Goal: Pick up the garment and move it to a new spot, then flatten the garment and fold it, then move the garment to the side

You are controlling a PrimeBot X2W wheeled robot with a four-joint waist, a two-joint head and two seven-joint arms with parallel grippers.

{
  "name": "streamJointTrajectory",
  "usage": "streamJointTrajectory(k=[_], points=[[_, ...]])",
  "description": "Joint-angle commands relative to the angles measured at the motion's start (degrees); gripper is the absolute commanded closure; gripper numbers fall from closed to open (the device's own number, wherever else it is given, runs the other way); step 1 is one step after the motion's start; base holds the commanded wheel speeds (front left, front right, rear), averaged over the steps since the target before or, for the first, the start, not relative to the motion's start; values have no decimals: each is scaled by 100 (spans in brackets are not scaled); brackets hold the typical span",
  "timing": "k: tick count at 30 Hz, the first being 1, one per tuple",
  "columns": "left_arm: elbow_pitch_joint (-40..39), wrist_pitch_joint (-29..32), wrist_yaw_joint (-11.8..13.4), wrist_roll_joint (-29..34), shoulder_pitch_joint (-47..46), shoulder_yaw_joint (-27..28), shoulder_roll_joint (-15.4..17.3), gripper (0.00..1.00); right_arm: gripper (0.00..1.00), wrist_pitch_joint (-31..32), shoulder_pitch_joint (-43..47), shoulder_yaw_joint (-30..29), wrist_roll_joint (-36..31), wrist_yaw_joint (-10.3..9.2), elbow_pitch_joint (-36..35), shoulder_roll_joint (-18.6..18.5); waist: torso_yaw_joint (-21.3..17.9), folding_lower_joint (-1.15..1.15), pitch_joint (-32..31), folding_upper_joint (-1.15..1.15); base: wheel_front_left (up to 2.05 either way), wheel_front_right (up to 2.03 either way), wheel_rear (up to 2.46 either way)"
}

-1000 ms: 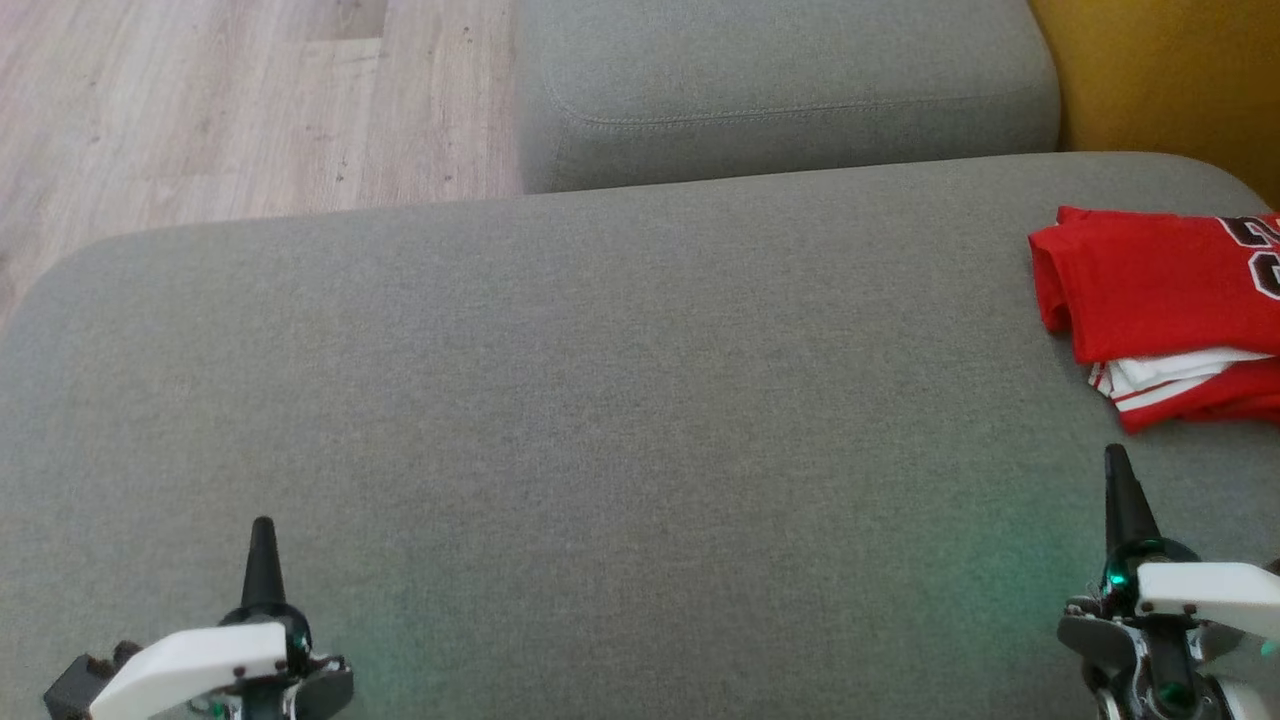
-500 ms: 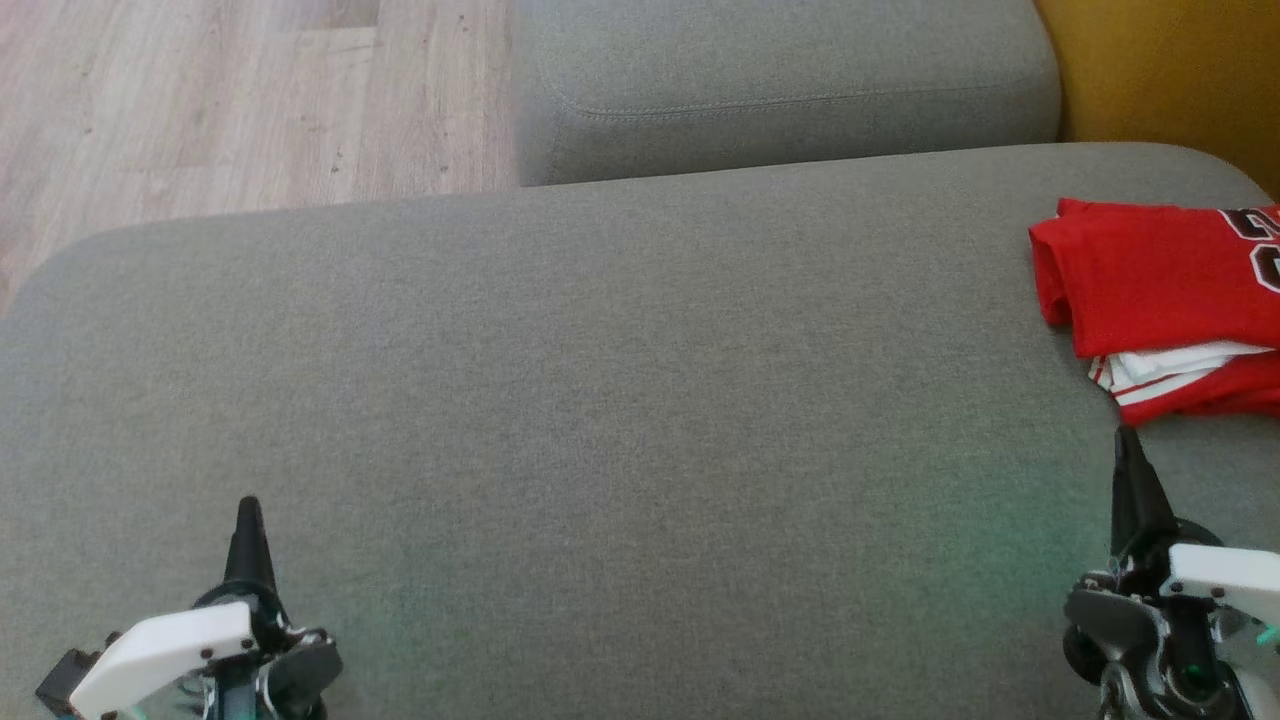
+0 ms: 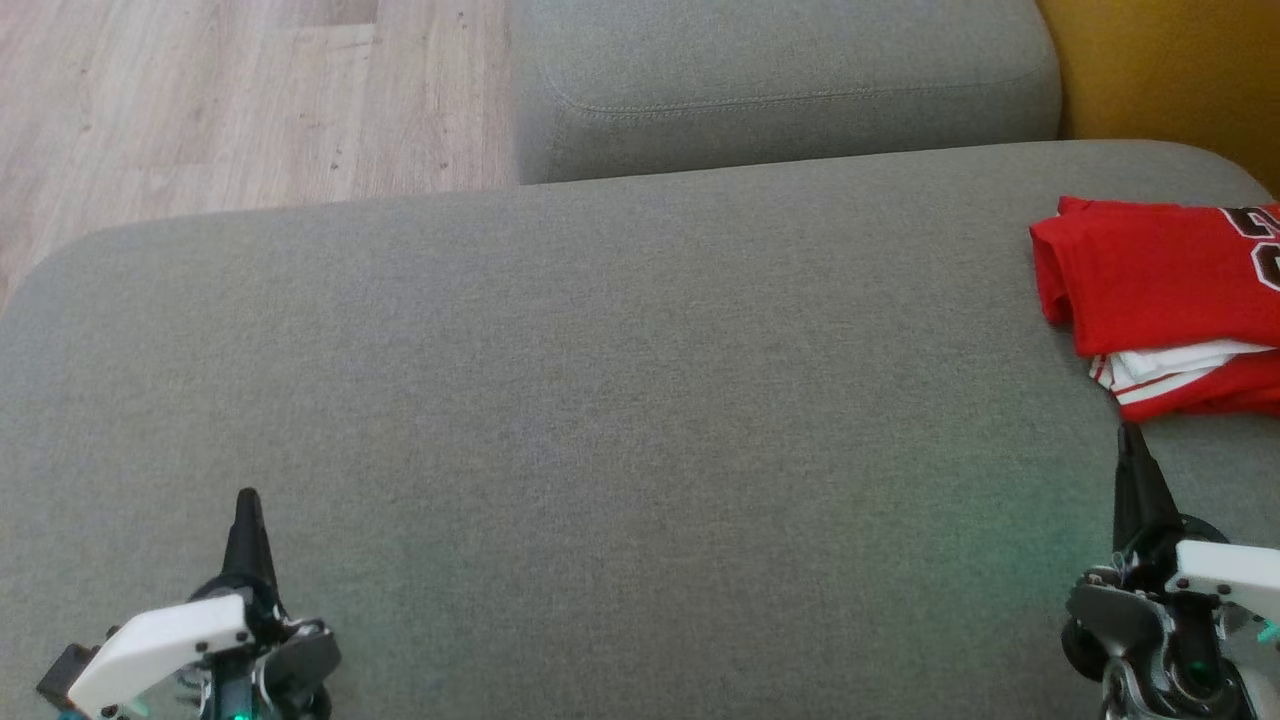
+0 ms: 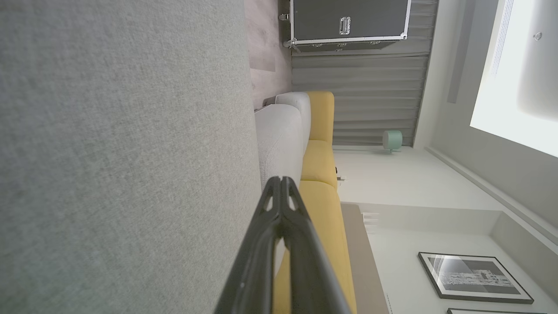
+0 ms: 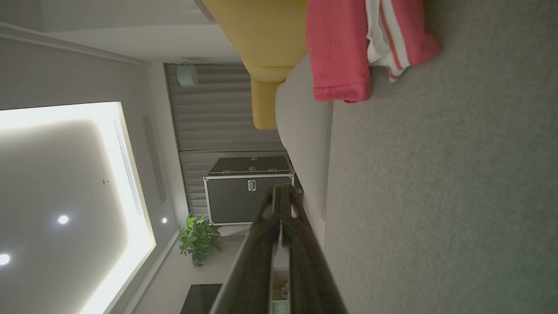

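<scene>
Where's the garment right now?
Head view, far right: the folded red garment lies on the grey sofa seat, just ahead of the right gripper, with the yellow sofa behind it.

You are viewing a softly and evenly lit head view: light is falling flat across the grey cushion and casting almost no shadow, while a faint green glow is tinting the fabric beside the right gripper. In the left wrist view, the ceiling light panel is blowing out to white. The right wrist view is rendering dimmer: the same panel is glaring, recessed spotlights are flaring, and the garment is showing washed pink. Straight lines are bowing toward both wrist views' edges, and the fingers are blurring near the bottom.
</scene>
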Motion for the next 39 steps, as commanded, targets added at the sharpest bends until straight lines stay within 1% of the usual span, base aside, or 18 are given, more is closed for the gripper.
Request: streamJointTrajectory(k=[1, 39], points=[[-166, 41, -40, 9, -285, 237, 57, 100, 100, 55, -296, 94, 35, -4, -218, -8, 0, 0, -1, 0, 0, 0, 0], [-162, 99, -40, 70, -291, 309, 6, 100, 100, 82, -299, 60, 7, -4, -216, 15, 0, 0, -1, 0, 0, 0, 0]])
